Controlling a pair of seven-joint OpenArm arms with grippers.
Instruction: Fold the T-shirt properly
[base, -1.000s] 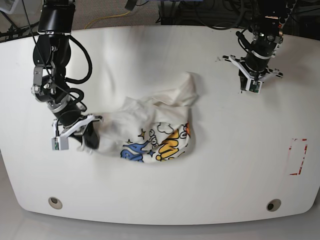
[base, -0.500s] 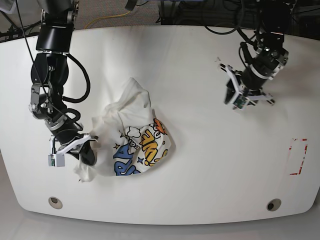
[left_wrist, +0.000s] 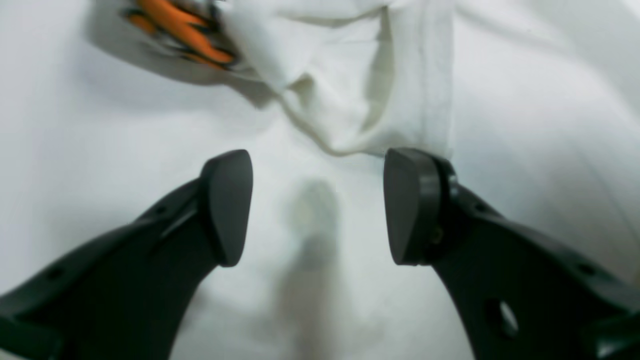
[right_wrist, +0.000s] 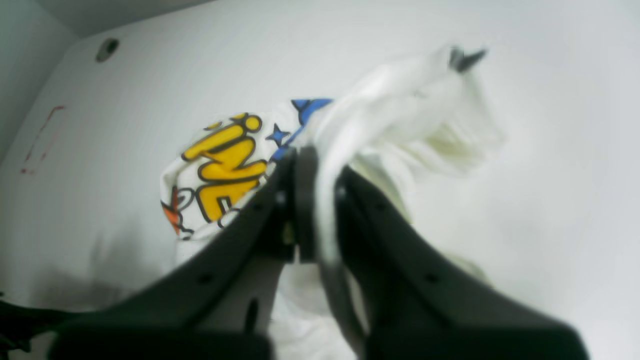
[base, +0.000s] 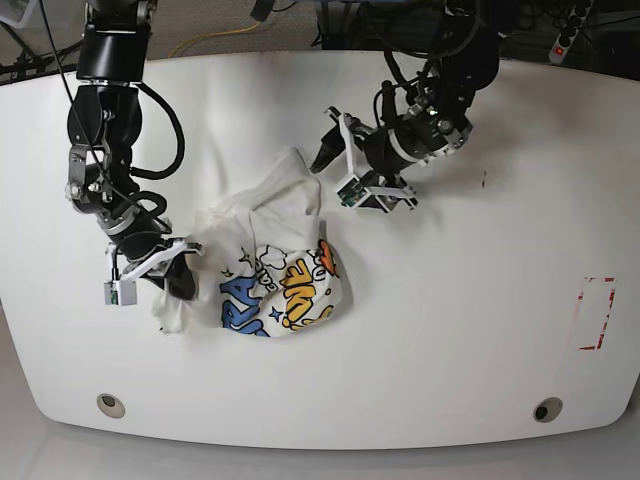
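Two black robot arms reach over a white table (base: 480, 330) where a crumpled white T-shirt (base: 270, 260) lies bunched in a heap, left of centre in the base view. Its blue and yellow cartoon lettering faces up on the side nearest the front edge, with plain white folds rising behind. The right gripper (base: 180, 275), on the left of the base view, has its jaws pinched tightly together on a thin fold of the shirt's white fabric at the heap's edge. The left gripper (base: 345, 165), on the right of that view, hangs just beside the shirt's upper corner with its jaws spread wide and nothing between them; its wrist view shows a white hem just beyond the fingertips (left_wrist: 227, 205).
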